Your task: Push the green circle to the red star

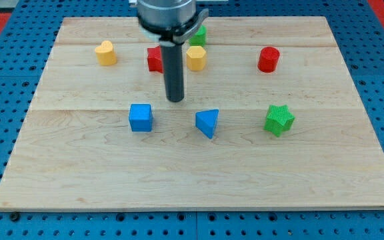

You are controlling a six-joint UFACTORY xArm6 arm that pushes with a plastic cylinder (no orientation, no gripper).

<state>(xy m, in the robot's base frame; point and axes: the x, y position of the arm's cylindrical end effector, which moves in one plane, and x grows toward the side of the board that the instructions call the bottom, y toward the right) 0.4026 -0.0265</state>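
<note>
My tip (pixel 175 100) rests on the board near the middle, just below the red star. The red star (pixel 155 59) is partly hidden behind the rod at the view's upper middle. A green block (pixel 199 35), probably the green circle, shows only partly behind the arm's head at the view's top. It lies up and to the right of the red star. A yellow hexagon (pixel 196 58) sits below the green block, just right of the rod.
A yellow heart-like block (pixel 106 53) is at the upper left. A red cylinder (pixel 269 59) is at the upper right. A blue cube (pixel 141 117), a blue triangle (pixel 207 123) and a green star (pixel 279 120) line up below the tip.
</note>
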